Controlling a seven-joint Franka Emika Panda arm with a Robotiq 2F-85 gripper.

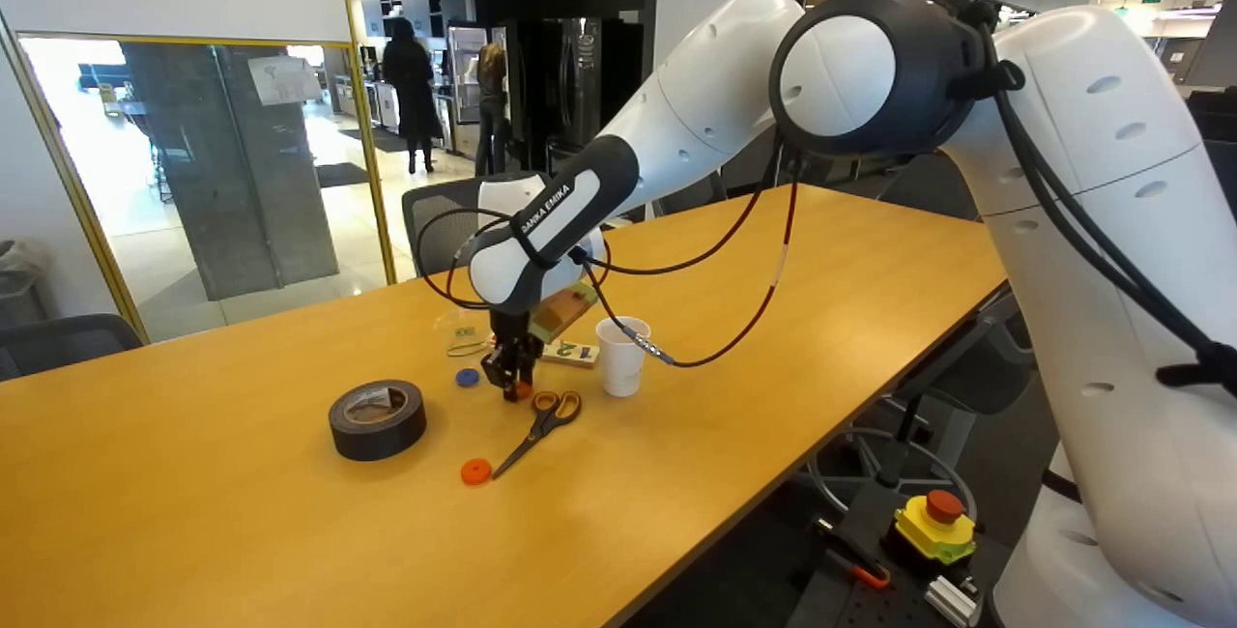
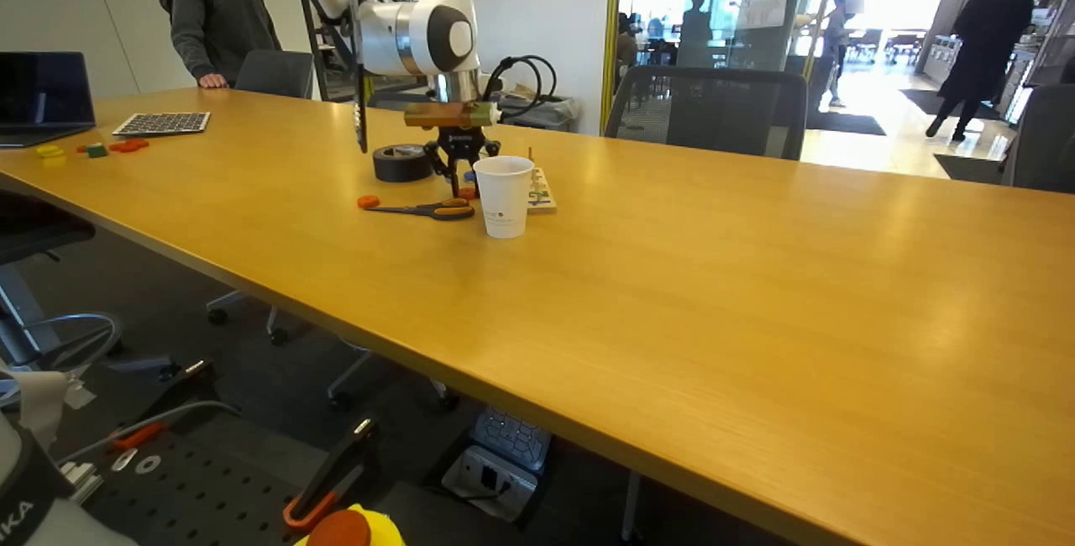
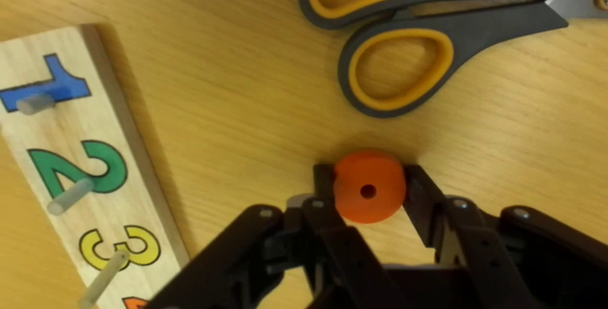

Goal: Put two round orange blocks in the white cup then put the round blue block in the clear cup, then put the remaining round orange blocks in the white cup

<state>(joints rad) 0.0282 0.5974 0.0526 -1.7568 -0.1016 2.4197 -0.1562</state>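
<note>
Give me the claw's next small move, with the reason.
Probably raise the claw straight up a little. In the wrist view its jaws appear to meet both sides of a round orange block, and that block sits low, below the rim of the upright white cup, so height seems needed before any sideways move.

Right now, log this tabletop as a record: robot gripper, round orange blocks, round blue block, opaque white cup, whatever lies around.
Gripper: closed on a round orange block; whether lifted is unclear
Grey scissors with orange-lined handles: lying on the brown table
Another round orange block: on the table, beside the scissors' tip
Round blue block: on the table, outside the gripper
Opaque white cup: upright; contents not visible
Black tape roll: lying flat
Wooden peg board: shows 1, 2, 3
</note>
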